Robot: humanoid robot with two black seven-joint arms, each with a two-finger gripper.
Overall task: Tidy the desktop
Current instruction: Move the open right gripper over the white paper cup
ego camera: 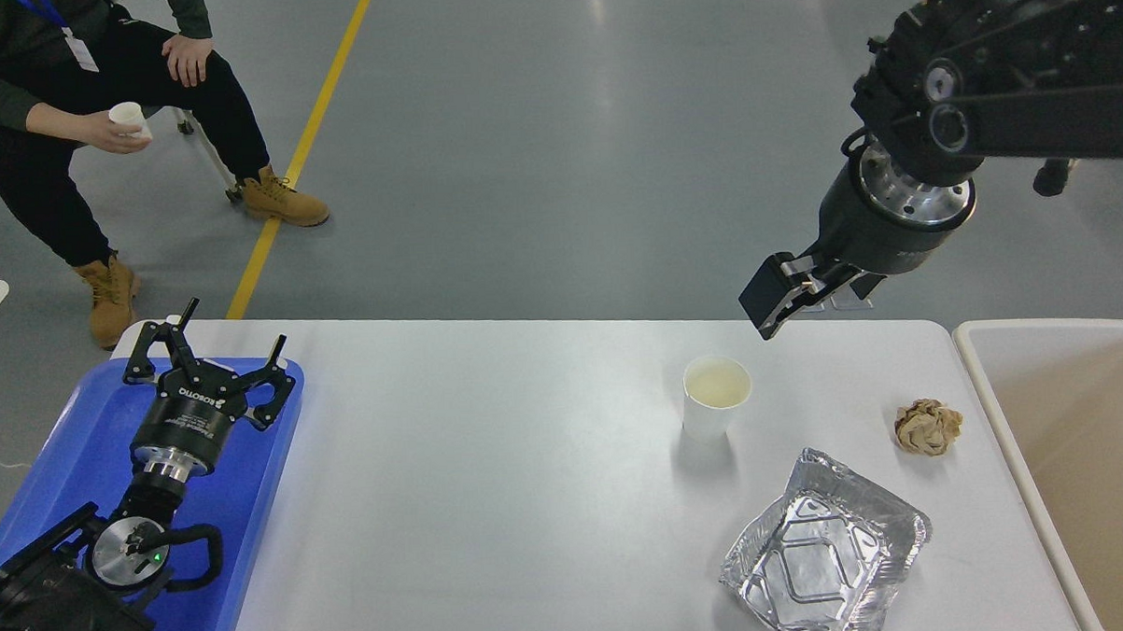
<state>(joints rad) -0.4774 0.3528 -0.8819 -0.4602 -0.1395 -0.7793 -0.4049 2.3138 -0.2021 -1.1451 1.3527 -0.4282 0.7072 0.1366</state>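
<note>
Glossy white desktop (492, 467), rounded corners, lies flat, fills lower view w/ clutter.

— How does the robot's body look?

— Both arms are black. The left arm (112, 546) has a silver ring under a round black wrist, a silver disc with a small green light, and a black cable loop beside it. The left gripper (215, 351) has thin black fingers and white lettering on its base.

— And the right arm (974, 105)?

— It is thick, with round joints and a polished silver collar. The right gripper (790, 298) is blocky and black.
</note>
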